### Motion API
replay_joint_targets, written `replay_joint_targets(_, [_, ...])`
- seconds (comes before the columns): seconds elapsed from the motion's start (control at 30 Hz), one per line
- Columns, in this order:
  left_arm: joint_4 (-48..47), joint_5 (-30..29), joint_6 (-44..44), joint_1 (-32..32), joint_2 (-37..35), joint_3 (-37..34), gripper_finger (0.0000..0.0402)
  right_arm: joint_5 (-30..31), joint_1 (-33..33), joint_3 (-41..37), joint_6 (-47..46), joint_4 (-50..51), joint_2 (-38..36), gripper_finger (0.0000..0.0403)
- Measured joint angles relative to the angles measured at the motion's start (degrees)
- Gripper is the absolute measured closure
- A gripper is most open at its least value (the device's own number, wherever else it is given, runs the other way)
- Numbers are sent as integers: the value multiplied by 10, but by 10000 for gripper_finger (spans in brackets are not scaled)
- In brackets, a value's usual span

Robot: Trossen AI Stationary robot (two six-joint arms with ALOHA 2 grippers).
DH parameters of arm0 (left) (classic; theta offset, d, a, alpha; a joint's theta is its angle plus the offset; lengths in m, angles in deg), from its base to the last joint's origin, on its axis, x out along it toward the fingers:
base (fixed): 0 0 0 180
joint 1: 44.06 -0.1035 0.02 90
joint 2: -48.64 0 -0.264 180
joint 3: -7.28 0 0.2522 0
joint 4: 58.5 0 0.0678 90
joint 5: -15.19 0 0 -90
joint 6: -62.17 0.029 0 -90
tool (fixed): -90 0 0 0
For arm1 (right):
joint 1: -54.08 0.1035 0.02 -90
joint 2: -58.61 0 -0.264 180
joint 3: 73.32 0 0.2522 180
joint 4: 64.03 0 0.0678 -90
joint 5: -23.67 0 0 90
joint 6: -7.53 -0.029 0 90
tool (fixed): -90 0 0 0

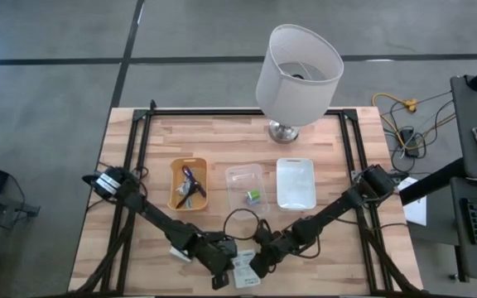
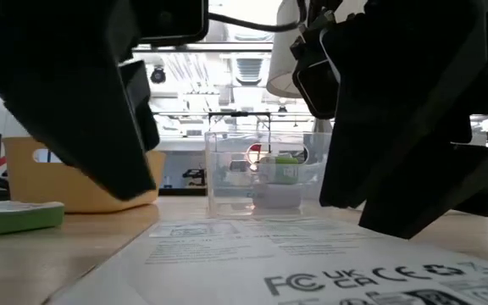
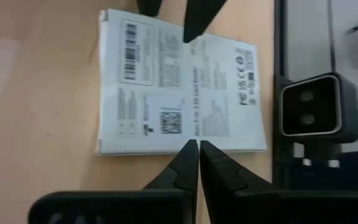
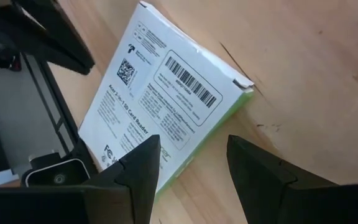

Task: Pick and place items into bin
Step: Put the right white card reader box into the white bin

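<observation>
A white printed box [image 1: 244,271] lies flat on the table [image 1: 321,248] at the bottom centre of the high view, label side up. The left wrist view shows its barcode, QR code and compliance marks [image 3: 180,92]; the right wrist view shows a green edge along one side [image 4: 166,109]. In the low view the label fills the lower foreground [image 2: 312,258].

The left gripper [image 1: 222,263] sits just left of the box in the high view. Its fingers [image 3: 185,167] are pressed together, tips at the box's near edge, gripping nothing.

The right gripper [image 1: 259,263] sits just right of the box. Its fingers [image 4: 138,165] stand apart above the green edge; contact with the box cannot be confirmed.

A second white-and-green box [image 2: 11,218] lies at the left edge of the low view.

A clear bin [image 1: 246,187] stands at centre frame in the high view and holds a small green-and-white block [image 1: 254,196]. A white bin stands just right of it. A yellow bin [image 1: 188,185] stands left of the clear bin and holds a purple-black stick [image 1: 190,177] with other small parts.

A lamp [image 1: 297,76] stands at the upper centre of the table. A black cable [image 1: 240,217] loops between the clear bin and the grippers.
</observation>
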Motion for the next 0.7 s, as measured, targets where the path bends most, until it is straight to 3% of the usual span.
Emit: replay_joint_targets(0.7, [43,25,-25,7,33,-31,402,-17,-1,0,-6,-25,0,229])
